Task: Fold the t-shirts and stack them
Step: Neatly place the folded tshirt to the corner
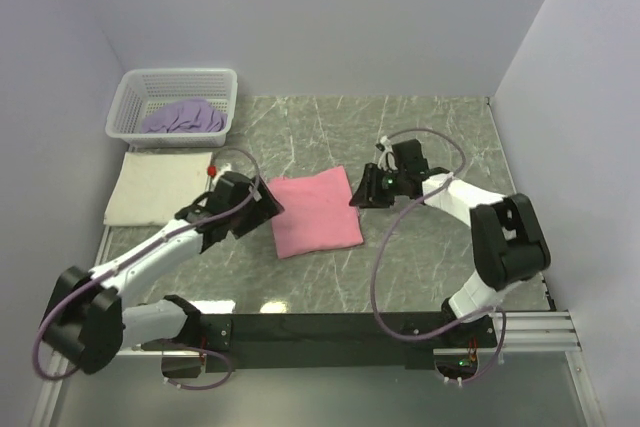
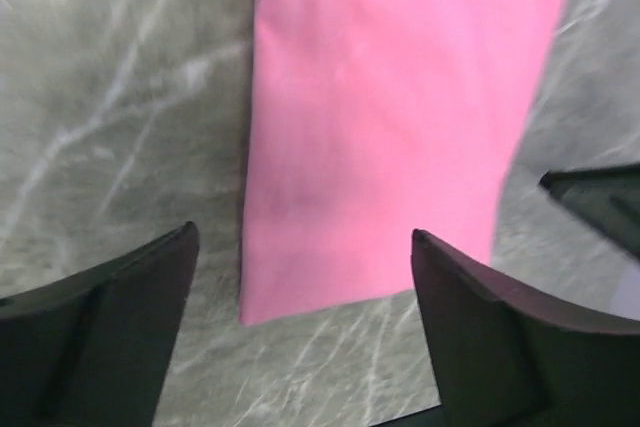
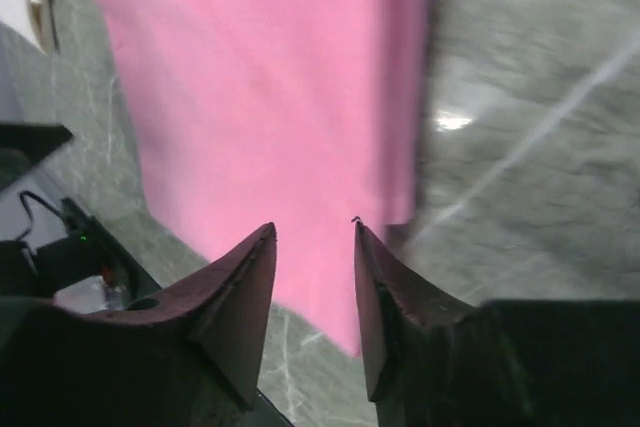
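Your left claw (image 1: 270, 205) hung wide open and empty at the 9 o'clock edge of the folded pink t-shirt (image 1: 315, 212). Your right claw (image 1: 362, 193) sat part-open at 2 o'clock (also empty) — a shallow pinch could have dragged one layer across the table (image 1: 420, 277) and undone the fold.

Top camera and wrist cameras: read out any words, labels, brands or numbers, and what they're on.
None readable: no text shows on the folded pink fabric t-shirt, the folded cream fabric t-shirt, the crumpled lavender fabric t-shirt, the white plastic lattice basket or the grey marbled table.
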Tool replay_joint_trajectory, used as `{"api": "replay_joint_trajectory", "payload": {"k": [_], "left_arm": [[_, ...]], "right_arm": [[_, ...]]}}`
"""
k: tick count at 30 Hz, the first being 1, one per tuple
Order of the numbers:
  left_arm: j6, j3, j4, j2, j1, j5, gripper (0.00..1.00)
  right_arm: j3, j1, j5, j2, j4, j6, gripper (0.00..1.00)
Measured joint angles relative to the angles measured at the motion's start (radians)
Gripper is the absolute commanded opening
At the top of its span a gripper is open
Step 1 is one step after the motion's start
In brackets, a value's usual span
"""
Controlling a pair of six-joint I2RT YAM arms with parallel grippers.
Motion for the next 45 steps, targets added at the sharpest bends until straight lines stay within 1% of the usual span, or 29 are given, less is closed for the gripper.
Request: {"api": "replay_joint_trajectory", "payload": {"k": [1,3,5,8,10,13,15,17,20,23,28,32,35,36,38,39,41,42,45], "left_arm": [[0.007,0.011,-0.015,-0.033,0.021,-0.001,0.98],[0.021,0.024,-0.036,-0.085,0.069,-0.001,1.00],[0.043,0.027,-0.057,-0.124,0.133,0.004,0.99],[0.075,0.025,-0.092,-0.142,0.232,0.020,0.99],[0.094,0.002,-0.096,-0.143,0.299,0.053,0.99],[0.109,-0.054,-0.100,-0.147,0.376,0.109,0.99],[0.113,-0.093,-0.107,-0.153,0.406,0.134,0.99],[0.114,-0.122,-0.121,-0.165,0.412,0.156,0.99],[0.116,-0.140,-0.136,-0.190,0.415,0.181,0.99],[0.116,-0.140,-0.134,-0.208,0.416,0.192,0.99],[0.116,-0.148,-0.134,-0.212,0.416,0.195,0.99],[0.116,-0.155,-0.138,-0.212,0.416,0.195,0.99],[0.116,-0.155,-0.134,-0.213,0.416,0.197,0.99],[0.116,-0.155,-0.134,-0.213,0.416,0.200,0.99],[0.117,-0.156,-0.129,-0.213,0.416,0.205,0.99],[0.117,-0.160,-0.119,-0.211,0.416,0.212,0.99],[0.116,-0.166,-0.103,-0.201,0.417,0.225,0.99],[0.116,-0.171,-0.092,-0.193,0.419,0.233,0.99],[0.111,-0.181,-0.061,-0.167,0.422,0.251,1.00]], "right_arm": [[0.016,0.028,0.034,-0.037,-0.027,-0.013,0.53],[0.063,0.109,0.106,-0.092,-0.078,-0.042,0.57],[0.119,0.220,0.183,-0.130,-0.123,-0.075,0.58],[0.188,0.391,0.286,-0.138,-0.163,-0.112,0.59],[0.228,0.520,0.364,-0.120,-0.200,-0.139,0.59],[0.293,0.667,0.448,-0.054,-0.265,-0.182,0.59],[0.351,0.751,0.515,0.017,-0.311,-0.219,0.59],[0.404,0.819,0.581,0.090,-0.341,-0.251,0.59],[0.455,0.884,0.655,0.179,-0.372,-0.286,0.59],[0.490,0.919,0.719,0.249,-0.401,-0.316,0.58],[0.516,0.937,0.811,0.325,-0.418,-0.344,0.56],[0.516,0.938,0.875,0.349,-0.420,-0.354,0.53],[0.516,0.941,0.920,0.349,-0.417,-0.361,0.48],[0.516,0.941,0.929,0.350,-0.418,-0.365,0.42],[0.516,0.941,0.948,0.354,-0.418,-0.374,0.34],[0.516,0.941,0.951,0.357,-0.418,-0.376,0.22],[0.516,0.941,0.958,0.362,-0.418,-0.383,0.09],[0.515,0.941,0.958,0.363,-0.419,-0.385,0.00],[0.509,0.940,0.955,0.361,-0.410,-0.390,0.00]]}}
